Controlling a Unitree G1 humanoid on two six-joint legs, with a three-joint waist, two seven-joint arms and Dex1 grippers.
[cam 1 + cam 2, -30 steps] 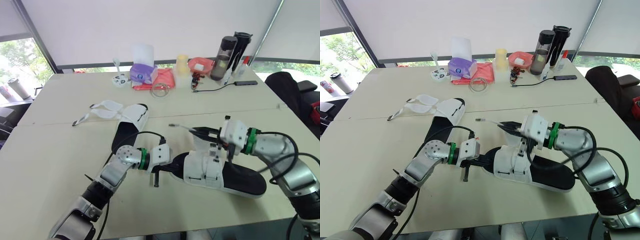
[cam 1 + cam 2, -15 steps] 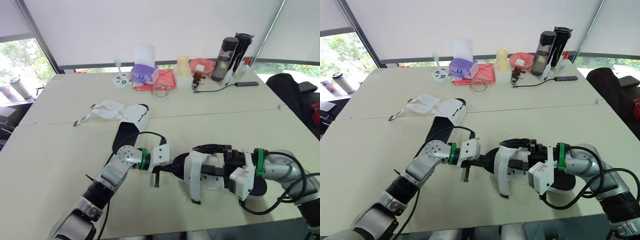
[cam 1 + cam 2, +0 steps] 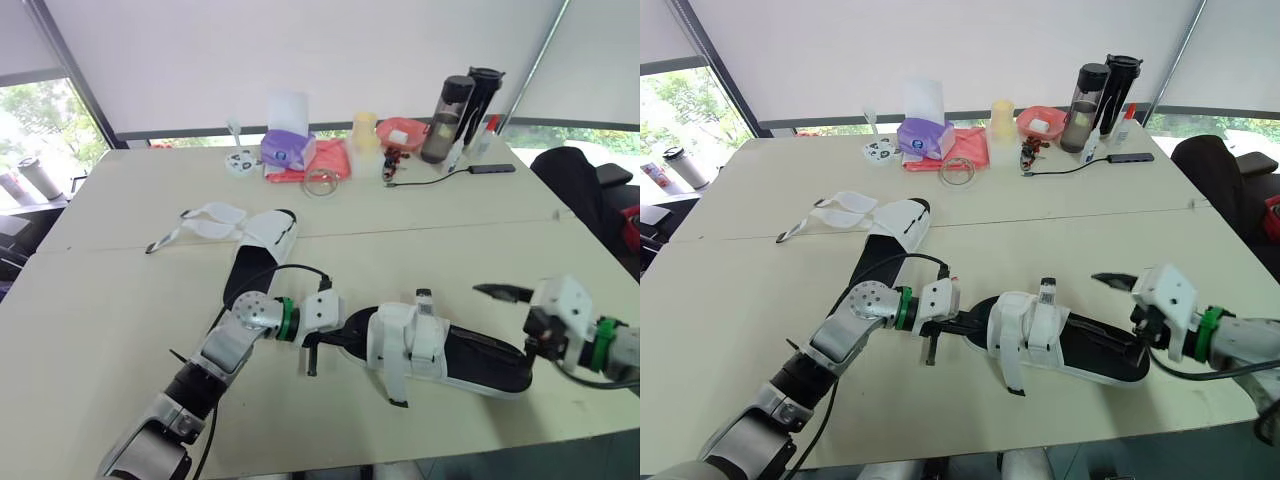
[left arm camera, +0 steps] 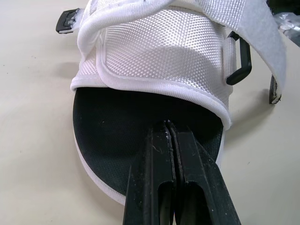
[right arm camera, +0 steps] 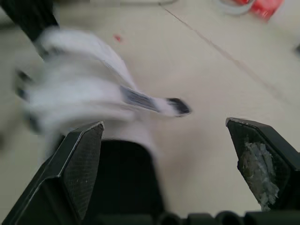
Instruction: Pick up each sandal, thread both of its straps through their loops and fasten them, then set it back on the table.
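The right tool (image 5: 165,129) has released the strap (image 3: 393,372) and backed off wide open, while the left tool (image 4: 169,140) stays shut, resting on the seemingly unfastened sandal (image 3: 480,362).

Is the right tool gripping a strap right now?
No, the right tool is wide open and the loose strap lies beyond it, untouched.

An office meeting room — pale tables (image 3: 110,310) pushed together beside drawn roller blinds (image 3: 300,50), a black office chair (image 3: 572,170) at the side, and desk clutter of drink bottles (image 3: 446,102), a tissue box (image 3: 286,148) and a cabled USB hub (image 3: 494,168).
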